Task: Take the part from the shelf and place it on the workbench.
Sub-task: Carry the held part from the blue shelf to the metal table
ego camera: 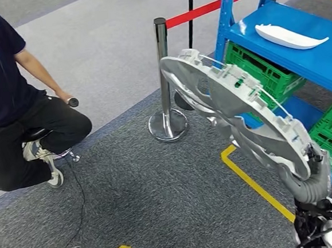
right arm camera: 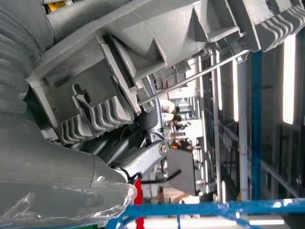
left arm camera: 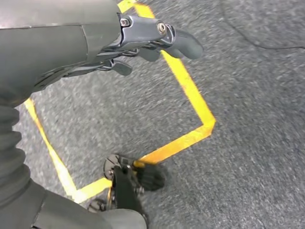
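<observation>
Writing: none readable on the part or the shelf; a small yellow tag at the upper left of the right wrist view is too small to read.

Part (ego camera: 236, 104): long grey moulded plastic piece, curved, with ribs, clips and cut-outs along its back, plus a thin metal rod along one edge. It runs diagonally in the head view from centre top down to lower right, up in the air over the grey carpet, in front of the blue shelf (ego camera: 305, 50). Right wrist view shows its ribbed underside (right arm camera: 107, 95) close up.

Right hand (ego camera: 316, 155): at the lower right end of the part, gripping it; dark fingers (right arm camera: 144, 160) lie against the part's underside in the wrist view.

Left hand (left arm camera: 151, 40): hangs over the carpet, holding nothing, fingers loosely extended and slightly apart. Yellow floor tape (left arm camera: 187, 90) below it.

Shelf: a white elongated part (ego camera: 289, 35) lies on the upper blue board, upper right of frame. Green crates (ego camera: 264, 73) sit on the level under it.

Chrome stanchion (ego camera: 164, 84) with red belt (ego camera: 209, 7) stands centre frame, left of the shelf. Person (ego camera: 10, 96) in dark clothes sits on a stool at the left edge, holding a small dark object.
</observation>
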Tool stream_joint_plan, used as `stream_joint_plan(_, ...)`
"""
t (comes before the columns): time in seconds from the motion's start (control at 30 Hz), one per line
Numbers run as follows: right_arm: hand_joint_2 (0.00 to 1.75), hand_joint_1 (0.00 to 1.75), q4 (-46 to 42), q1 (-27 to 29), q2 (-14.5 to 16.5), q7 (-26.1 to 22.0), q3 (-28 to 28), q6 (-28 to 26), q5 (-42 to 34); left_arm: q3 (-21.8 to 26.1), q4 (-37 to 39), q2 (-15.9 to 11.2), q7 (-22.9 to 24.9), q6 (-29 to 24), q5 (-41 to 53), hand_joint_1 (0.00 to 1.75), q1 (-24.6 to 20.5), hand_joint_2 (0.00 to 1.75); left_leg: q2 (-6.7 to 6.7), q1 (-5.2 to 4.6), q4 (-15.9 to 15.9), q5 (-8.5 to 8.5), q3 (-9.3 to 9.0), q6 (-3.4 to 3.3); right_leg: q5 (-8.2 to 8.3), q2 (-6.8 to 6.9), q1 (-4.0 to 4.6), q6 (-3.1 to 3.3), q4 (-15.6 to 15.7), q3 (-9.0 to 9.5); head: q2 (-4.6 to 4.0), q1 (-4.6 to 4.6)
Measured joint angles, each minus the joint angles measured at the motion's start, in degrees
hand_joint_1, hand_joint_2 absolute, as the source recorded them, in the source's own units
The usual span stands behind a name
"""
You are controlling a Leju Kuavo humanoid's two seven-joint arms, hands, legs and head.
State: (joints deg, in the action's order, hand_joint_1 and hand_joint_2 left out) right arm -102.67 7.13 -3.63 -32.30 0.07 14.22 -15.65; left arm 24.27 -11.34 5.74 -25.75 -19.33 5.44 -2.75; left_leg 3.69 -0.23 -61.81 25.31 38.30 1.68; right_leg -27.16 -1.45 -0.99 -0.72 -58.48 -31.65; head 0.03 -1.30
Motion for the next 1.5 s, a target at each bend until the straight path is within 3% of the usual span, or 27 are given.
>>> stream_joint_plan(0.07,1.75,1.75,0.0,0.1,0.0,0.0,-0.1,0.0,0.0,0.0,0.0,0.2,0.1,-0.2,0.0,0.0,-0.2,1.75,-2.56,0.12,-7.8,3.74,3.62,0.37,-0.04,1.76,0.23,0.35,0.1,0.0,0.01,-0.17)
stream_joint_plan(0.1,1.75,1.75,0.0,0.1,0.0,0.0,-0.1,0.0,0.0,0.0,0.0,0.3,0.1,-0.4,-0.1,0.0,-0.2,1.75,-2.93,0.25,-10.6,4.62,4.84,0.46,-0.1,2.64,0.28,0.41,0.1,0.0,0.02,-0.17)
stream_joint_plan(0.13,1.75,1.75,0.0,0.1,0.0,0.0,-0.1,0.1,0.0,0.0,0.0,0.4,0.1,-0.7,-0.1,0.0,-0.2,1.75,-3.11,0.36,-11.4,4.43,5.1,0.51,-0.15,3.44,0.31,0.44,0.1,0.02,0.02,-0.18)
stream_joint_plan(0.2,1.75,1.75,0.0,0.1,0.0,0.1,-0.1,0.1,0.0,0.0,0.0,0.5,0.1,-1.1,-0.1,0.0,-0.2,1.75,-4.05,0.51,-6.7,1.39,2.35,0.53,-0.3,4.91,0.31,0.29,0.1,0.18,0.01,-0.19)
stream_joint_plan(0.27,1.75,1.75,0.0,0.0,0.0,0.1,-0.1,0.1,0.0,0.1,0.0,0.6,0.1,-1.4,-0.1,0.0,-0.3,1.75,-6.92,0.33,0.8,-1.36,-1.8,0.28,-0.65,6.18,0.59,-0.22,-0.1,0.36,0.0,-0.22)
stream_joint_plan(0.33,1.75,1.75,0.0,0.0,-0.1,0.1,-0.2,0.2,0.0,0.1,0.0,0.8,0.1,-1.5,-0.1,0.0,-0.6,1.75,-8.41,-0.07,4.2,-1.86,-3.37,-0.43,-0.91,7.43,0.94,-0.85,-0.1,0.49,0.01,-0.04)
stream_joint_plan(0.4,1.75,1.75,0.0,-0.1,-0.2,0.1,-0.1,0.2,0.0,0.1,0.0,0.9,0.1,-1.7,0.0,0.0,-0.5,1.75,-7.1,-0.27,4.6,-1.89,-3.12,-1.35,-1.08,8.64,0.86,-1.42,0.0,0.77,0.01,0.16)
stream_joint_plan(0.47,1.75,1.75,0.0,-0.2,-0.2,0.1,-0.1,0.2,0.0,0.2,0.0,0.8,0.2,-1.9,0.1,0.0,-0.4,1.75,-5.62,-0.13,4.8,-2.05,-3.12,-2.13,-2.48,6.81,0.52,-1.85,-1.6,0.13,0.01,0.28)
stream_joint_plan(0.53,1.75,1.75,0.0,-0.1,-0.3,0.1,-0.1,0.3,0.0,0.3,0.0,0.9,0.3,-2.1,0.2,0.0,-0.4,1.75,-4.16,0.05,4.9,-2.15,-3.19,-2.69,-5.72,3.17,0.34,-2.02,-7.9,-2.94,0.01,0.58)
stream_joint_plan(0.6,1.75,1.75,0.0,0.0,-0.4,0.1,-0.2,0.3,0.1,0.3,0.0,1.0,0.4,-2.2,0.4,0.0,-0.5,1.75,-2.53,0.02,4.9,-2.18,-3.21,-2.92,-8.33,1.7,0.44,-2.01,-15.6,-6.96,0.01,0.76)
stream_joint_plan(0.63,1.75,1.75,0.0,0.0,-0.4,0.1,-0.2,0.3,0.1,0.3,0.0,1.0,0.4,-2.2,0.4,0.0,-0.5,1.75,-1.64,0.01,4.9,-2.19,-3.23,-2.94,-8.2,1.5,0.47,-1.97,-17.1,-8.04,0.01,0.76)
stream_joint_plan(0.67,1.75,1.75,0.0,0.0,-0.4,0.2,-0.2,0.3,0.1,0.3,0.0,1.1,0.5,-2.2,0.5,0.0,-0.5,1.75,-0.75,0.03,4.9,-2.21,-3.28,-2.93,-6.94,1.37,0.47,-1.88,-16.3,-8.03,0.0,0.75)
stream_joint_plan(0.7,1.75,1.75,0.0,0.0,-0.5,0.2,-0.2,0.3,0.1,0.3,0.0,1.1,0.5,-2.2,0.5,0.0,-0.5,1.75,0.12,0.07,4.8,-2.24,-3.35,-2.9,-4.83,1.07,0.41,-1.8,-13.3,-6.91,0.01,0.76)
stream_joint_plan(0.77,1.75,1.75,0.0,-0.1,-0.5,0.2,-0.2,0.3,0.1,0.3,0.0,1.1,0.6,-2.2,0.5,0.0,-0.5,1.75,1.78,0.11,4.7,-2.3,-3.3,-2.56,-0.97,-1.52,-0.03,-1.8,-5.3,-3.44,0.01,0.76)
stream_joint_plan(0.83,1.75,1.75,0.0,-0.1,-0.5,0.1,-0.2,0.3,0.1,0.3,0.0,1.1,0.6,-2.2,0.5,0.0,-0.6,1.75,3.21,0.2,4.5,-2.56,-2.79,-1.9,0.13,-3.88,-0.35,-1.8,-1.2,-1.49,0.01,0.7)
stream_joint_plan(0.87,1.75,1.75,-0.1,-0.1,-0.5,0.1,-0.2,0.3,0.2,0.3,0.0,1.0,0.7,-2.2,0.5,0.0,-0.5,1.75,3.91,0.31,4.5,-2.77,-2.5,-1.5,-0.02,-4.08,-0.31,-1.66,-0.9,-1.32,0.01,0.68)
stream_joint_plan(0.93,1.75,1.75,-0.1,-0.1,-0.5,-0.2,-0.2,0.2,0.3,0.3,0.0,1.0,1.0,-2.2,0.5,0.0,-0.3,1.75,4.47,0.54,4.6,-2.9,-2.13,-0.87,0.21,-2.65,-0.18,-1.05,-0.8,-1.14,0.0,0.66)
stream_joint_plan(1.0,1.75,1.75,-0.7,-0.1,-0.5,-0.8,-0.3,0.0,0.6,0.3,0.0,1.0,1.3,-2.2,0.6,0.0,-0.2,1.75,1.92,0.34,2.0,-1.06,-0.8,-0.41,0.43,-1.08,-0.21,-0.39,-0.4,-0.9,0.0,0.42)
stream_joint_plan(1.07,1.75,1.75,-1.9,0.1,-0.5,-1.5,-0.6,-0.2,0.7,0.3,0.0,1.1,1.6,-2.2,0.6,0.0,-0.3,1.75,-1.65,0.22,-4.9,2.63,2.46,-0.08,0.4,0.59,0.04,-0.02,-0.4,-0.81,0.0,0.2)
stream_joint_plan(1.13,1.75,1.75,-3.0,0.2,-0.5,-1.9,-0.9,-0.4,0.8,0.3,0.0,1.2,2.0,-2.2,0.6,0.0,-0.3,1.75,-2.94,0.28,-10.8,4.58,5.13,0.02,0.28,2.33,0.27,0.14,-0.4,-0.78,0.0,0.2)
stream_joint_plan(1.17,1.75,1.75,-3.5,0.2,-0.5,-2.0,-1.0,-0.5,0.9,0.3,0.0,1.3,2.3,-2.2,0.7,0.0,-0.3,1.75,-3.16,0.27,-11.0,4.04,5.08,-0.05,0.21,3.14,0.34,0.17,-0.4,-0.73,0.0,0.2)
stream_joint_plan(1.2,1.75,1.75,-3.9,0.2,-0.5,-2.0,-1.1,-0.5,1.0,0.3,0.0,1.3,2.5,-2.2,0.7,0.0,-0.3,1.75,-3.46,0.21,-8.9,2.56,3.87,-0.21,0.13,3.88,0.39,0.16,-0.4,-0.63,0.01,0.19)
stream_joint_plan(1.27,1.75,1.75,-4.5,0.2,-0.5,-2.0,-1.3,-0.6,1.0,0.3,0.0,1.3,2.7,-2.2,0.8,0.0,-0.3,1.75,-5.8,-0.25,-1.4,-0.73,-0.44,-0.71,-0.16,5.16,0.6,-0.09,-0.4,-0.32,0.0,0.2)
stream_joint_plan(1.33,1.75,1.75,-4.8,0.3,-0.5,-2.0,-1.5,-0.7,1.0,0.3,0.0,1.4,2.8,-2.2,0.8,0.0,-0.6,1.75,-7.89,-0.83,3.6,-1.8,-3.14,-1.28,-0.51,6.33,0.9,-0.55,-0.5,-0.13,-0.01,0.27)
stream_joint_plan(1.37,1.75,1.75,-4.9,0.3,-0.5,-2.0,-1.6,-0.7,0.9,0.3,0.0,1.4,2.8,-2.1,0.8,0.0,-0.7,1.75,-7.91,-1.06,4.4,-1.61,-3.38,-1.51,-0.64,6.99,1.01,-0.81,-0.5,-0.03,-0.01,0.31)
stream_joint_plan(1.43,1.75,1.75,-5.0,0.3,-0.6,-1.9,-1.7,-0.7,0.9,0.3,0.0,1.4,2.8,-2.1,0.8,0.0,-0.6,1.75,-6.52,-1.02,4.8,-1.73,-3.39,-2.14,-0.94,7.85,0.89,-1.37,-0.3,0.26,0.01,0.38)
stream_joint_plan(1.5,1.75,1.75,-5.2,0.3,-0.6,-2.0,-1.7,-0.8,0.9,0.3,0.0,1.4,2.8,-2.1,0.8,0.0,-0.5,1.75,-5.12,-0.69,5.2,-1.97,-3.64,-2.8,-2.6,5.82,0.68,-1.86,-2.8,-0.7,0.01,0.57)
